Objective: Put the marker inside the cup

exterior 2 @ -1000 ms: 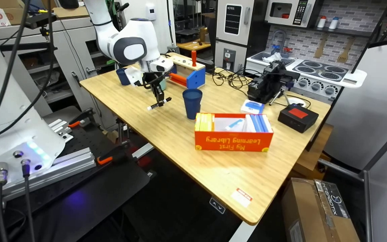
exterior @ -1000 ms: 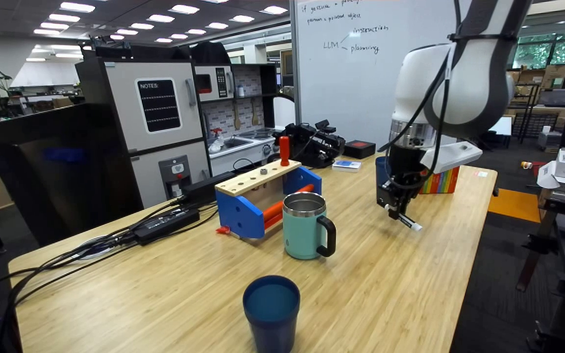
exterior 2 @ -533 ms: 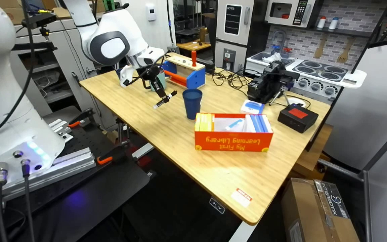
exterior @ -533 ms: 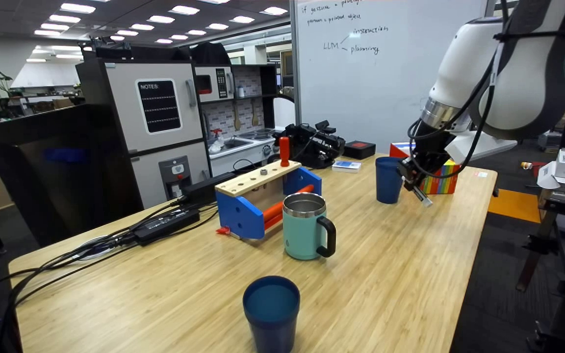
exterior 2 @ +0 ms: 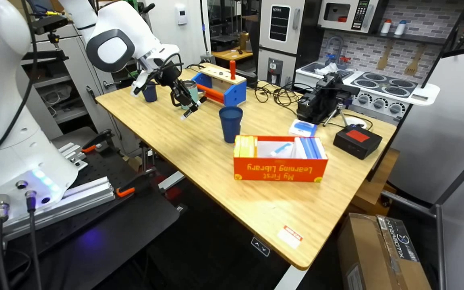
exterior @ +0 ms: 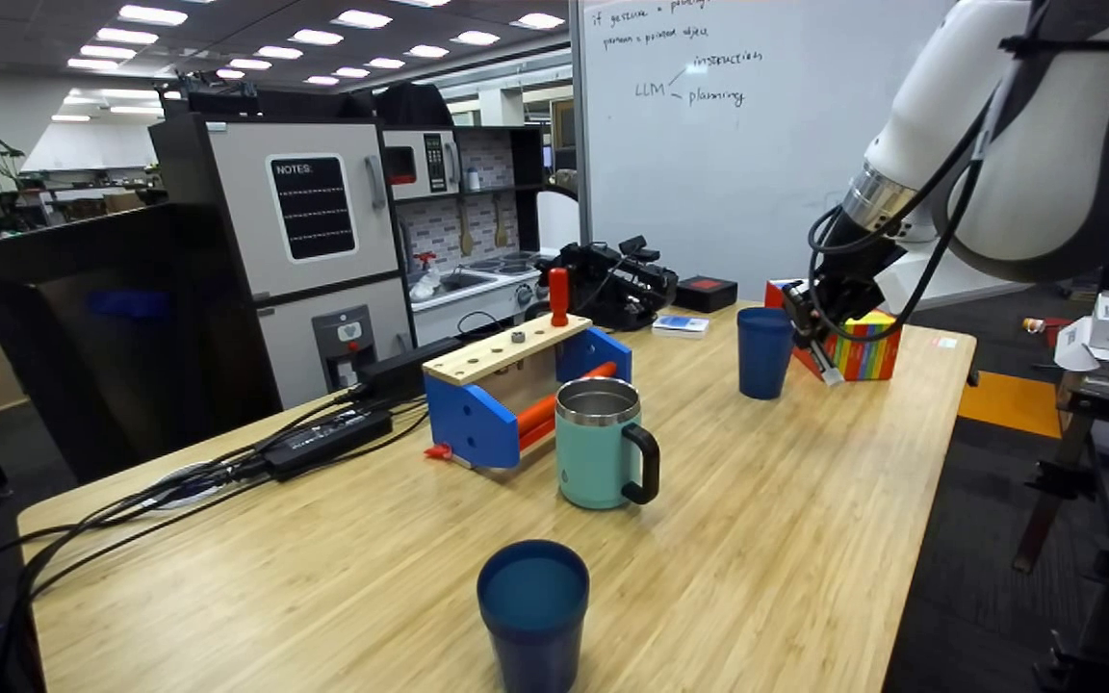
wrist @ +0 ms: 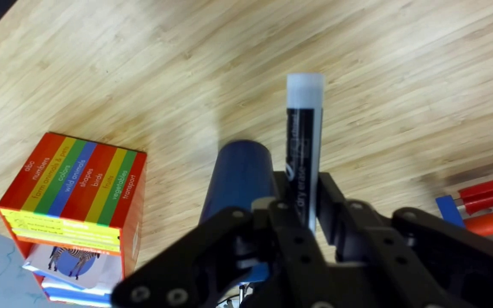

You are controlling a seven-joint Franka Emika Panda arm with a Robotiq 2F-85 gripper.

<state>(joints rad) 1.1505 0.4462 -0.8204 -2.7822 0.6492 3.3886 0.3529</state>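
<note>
The cup [exterior: 764, 354] is a plain blue tumbler standing upright on the table; it also shows in an exterior view [exterior 2: 230, 124] and partly behind my left finger in the wrist view [wrist: 240, 179]. My gripper [wrist: 304, 186] is shut on the marker [wrist: 304, 132], a black pen with white print and a whitish end that sticks out past the fingertips. In an exterior view my gripper [exterior 2: 193, 108] holds the marker [exterior 2: 186, 114] tilted above the table, beside the cup and apart from it. The inside of the cup is hidden.
A red box of books [exterior 2: 280, 168] stands close to the cup. A green mug with a black handle [exterior: 598, 452], a toy workbench [exterior: 473, 423] and a wider, darker blue cup [exterior: 533, 616] stand farther along the table. Cables and a black device [exterior 2: 324, 98] lie at the far edge.
My gripper has risen and tilted with the marker in it, which now slopes more steeply. The arm has drawn back toward its base. The cup has not moved.
</note>
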